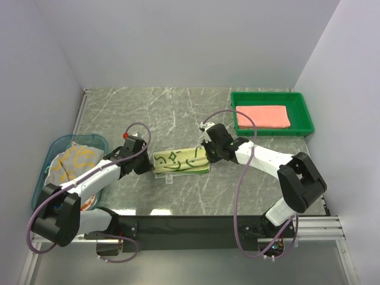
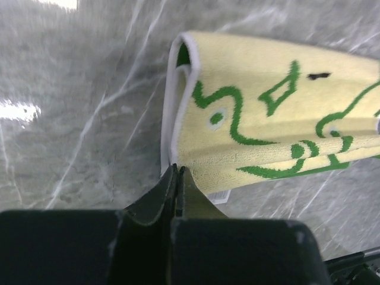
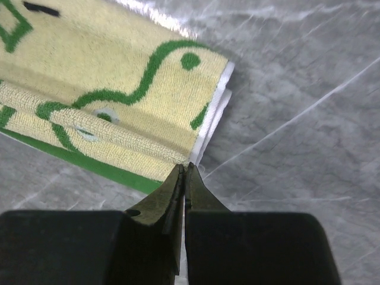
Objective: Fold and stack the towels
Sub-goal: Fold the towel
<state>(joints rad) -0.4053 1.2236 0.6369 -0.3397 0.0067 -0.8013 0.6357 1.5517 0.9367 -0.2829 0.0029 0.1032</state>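
A pale yellow towel with green frog shapes (image 1: 181, 161) lies folded into a long strip on the marble table, between my two arms. My left gripper (image 1: 149, 166) is at the strip's left end. In the left wrist view its jaws (image 2: 177, 168) are shut on the near corner of the frog towel (image 2: 267, 119), at the white hem. My right gripper (image 1: 206, 155) is at the right end, where its shut tips (image 3: 186, 165) pinch the near corner of the frog towel (image 3: 107, 77). A salmon-pink towel (image 1: 263, 116) lies folded in the green tray. A cream towel (image 1: 74, 163) sits crumpled in the blue basket.
The green tray (image 1: 272, 130) stands at the back right. At the left edge, beside my left arm, is the blue basket (image 1: 44, 172). White walls close the table on the left, back and right. A small white label (image 2: 217, 196) shows under the frog towel's near edge.
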